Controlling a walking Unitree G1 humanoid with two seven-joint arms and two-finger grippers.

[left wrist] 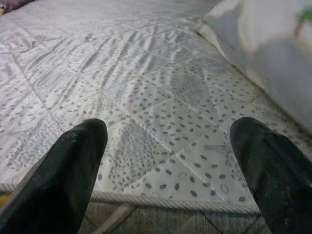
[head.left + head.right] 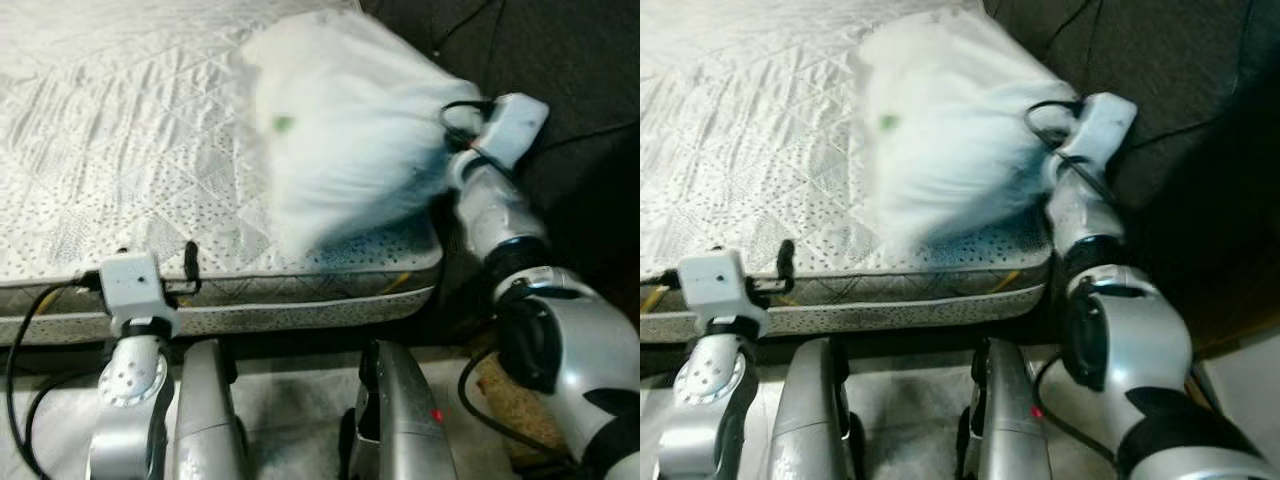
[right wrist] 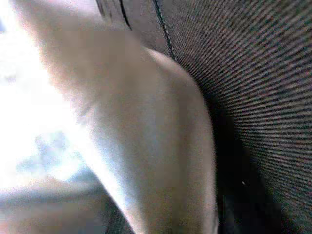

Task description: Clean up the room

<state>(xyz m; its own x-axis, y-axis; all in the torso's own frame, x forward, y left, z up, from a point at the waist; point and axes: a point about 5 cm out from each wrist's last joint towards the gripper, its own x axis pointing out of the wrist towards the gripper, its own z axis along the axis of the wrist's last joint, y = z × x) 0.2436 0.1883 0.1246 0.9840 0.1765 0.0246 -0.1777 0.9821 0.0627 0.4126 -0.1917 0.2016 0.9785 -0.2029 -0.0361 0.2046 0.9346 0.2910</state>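
A white pillow point(image 2: 350, 130), blurred, lies over the right end of the mattress point(image 2: 120, 130), which has a white quilted cover with a dotted pattern. My right gripper point(image 2: 462, 135) is at the pillow's right edge, buried in it; the right wrist view has white pillow fabric point(image 3: 122, 122) pressed close, with dark ribbed cloth point(image 3: 263, 73) beside it. At the mattress's front edge my left gripper point(image 1: 168, 161) is open, its black fingers point(image 1: 73, 170) spread wide over the cover with nothing between them.
Dark cloth furniture point(image 2: 560, 50) stands right of the bed, close to my right arm. Black cables point(image 2: 30, 330) hang by my left wrist. Pale floor point(image 2: 290, 395) lies at the bed's foot, with a brown patch point(image 2: 510, 400) at the right.
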